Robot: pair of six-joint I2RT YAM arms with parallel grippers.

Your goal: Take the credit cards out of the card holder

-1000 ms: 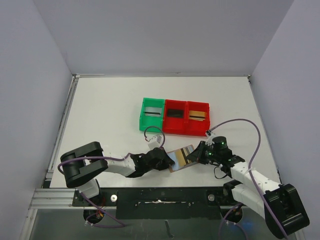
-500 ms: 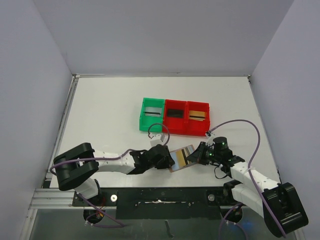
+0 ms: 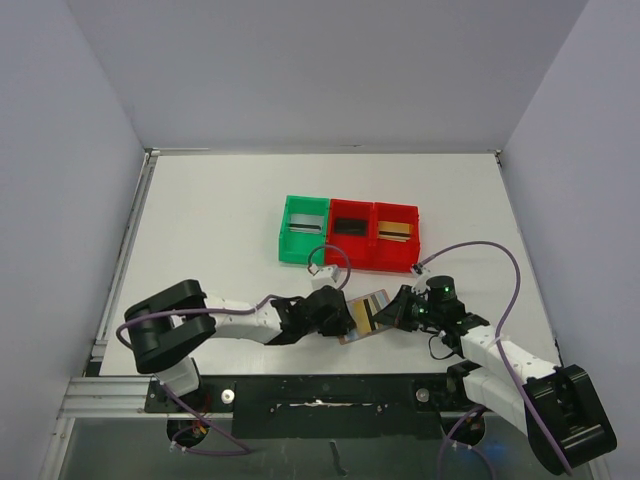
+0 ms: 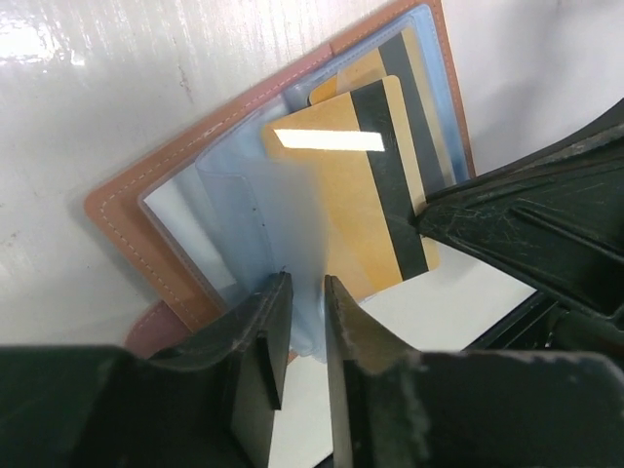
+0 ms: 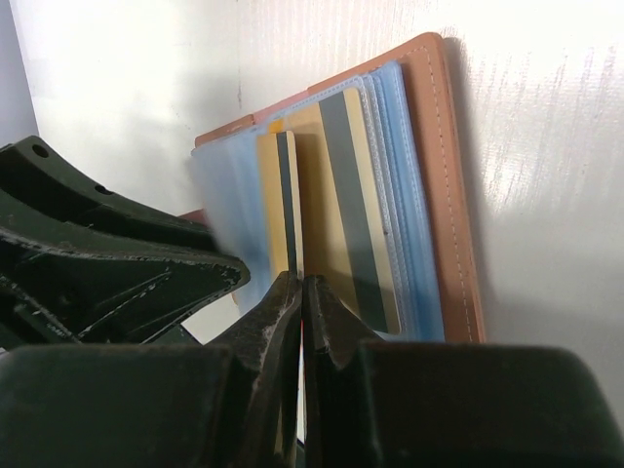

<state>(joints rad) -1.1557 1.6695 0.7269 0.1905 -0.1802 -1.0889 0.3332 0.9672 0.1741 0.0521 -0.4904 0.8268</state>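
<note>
1. Credit card of thin gold plastic with a black stripe (image 4: 359,185): the right jaws are pressed almost together on its stripe-side edge and have hold of it.
2. At 9 o'clock of that card in the top view, the left jaws are closed to a narrow slit. They stand slightly apart at a clear, blue-tinted plastic sleeve (image 4: 292,224), not pinching it.
3. The gripped card sits among the sleeves of the tan-brown leather bifold card holder (image 5: 444,166), which lies open on the white counter (image 3: 220,230) between the two arms. A second gold card with a grey stripe (image 5: 341,195) lies deeper in the sleeves, toward 3 o'clock in the right wrist view.
4. The cards are probably light, stiff and glossy, so likely to slip. The best hold looks like a flat pinch on an exposed edge, pulling in the plane of the sleeve and not bending the card. The sleeves look limp and the holder light, so both would probably drag along unless held back.
5. At 12 o'clock of the holder, apart from it, a green plastic bin (image 3: 285,236) stands beside two red plastic bins (image 3: 372,232).
</note>
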